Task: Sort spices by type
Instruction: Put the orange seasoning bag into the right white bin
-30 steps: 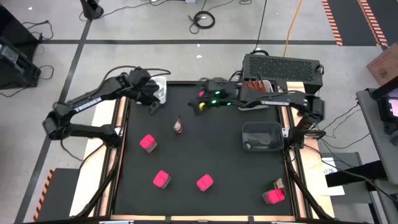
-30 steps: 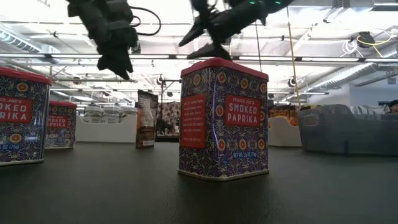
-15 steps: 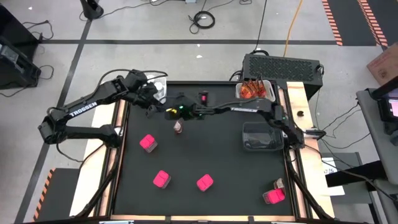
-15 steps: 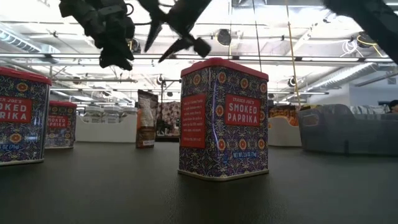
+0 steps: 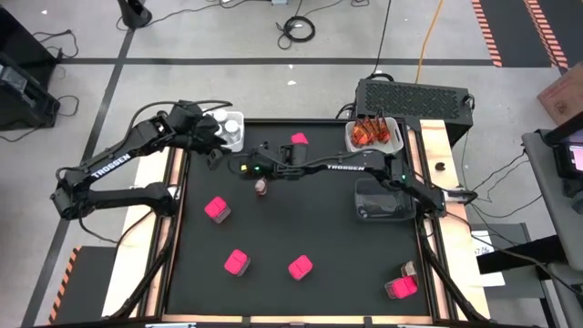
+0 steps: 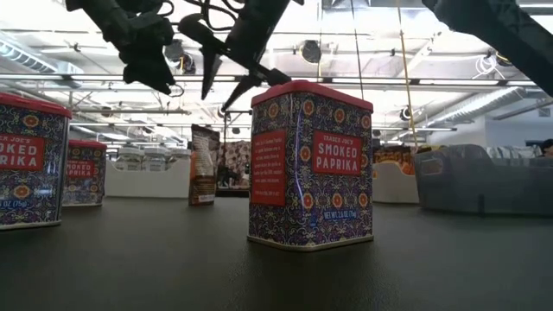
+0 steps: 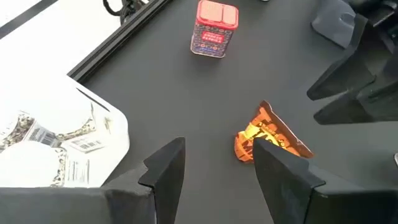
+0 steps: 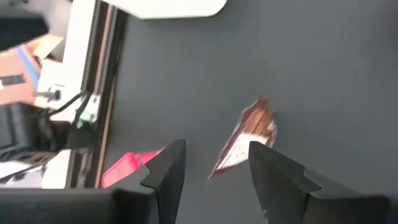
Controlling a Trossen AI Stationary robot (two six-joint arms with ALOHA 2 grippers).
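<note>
An orange-brown sachet (image 5: 260,186) stands upright on the black surface (image 5: 319,228), just below and between the two end effectors, touched by neither. The right end effector (image 5: 239,168), at the end of an arm stretched far across the surface, hovers just above and beside it with fingers (image 8: 166,168) parted and nothing between them; in the right wrist view the sachet (image 8: 245,134) lies just ahead of the fingertips. The left end effector (image 5: 216,155) hangs close by, on the far side of the right one from the sachet, its fingers (image 7: 165,168) likewise spread partway and empty; in its wrist view the sachet (image 7: 268,134) shows just past one fingertip. A white bin (image 5: 231,129) with small white-capped jars sits right behind the left end effector at the surface's far edge. A pink smoked-paprika tin (image 5: 299,139) stands a little beyond the right end effector, near the far edge. Farther out from both, three more pink tins (image 5: 217,209) (image 5: 237,263) (image 5: 301,267) are spread over the nearer half of the surface, and a fourth (image 5: 401,287) sits in the near right corner. Well off along the right arm, a dark bin (image 5: 383,200) rests by the right edge, and another white bin (image 5: 373,135) holding orange sachets sits at the far right corner.
</note>
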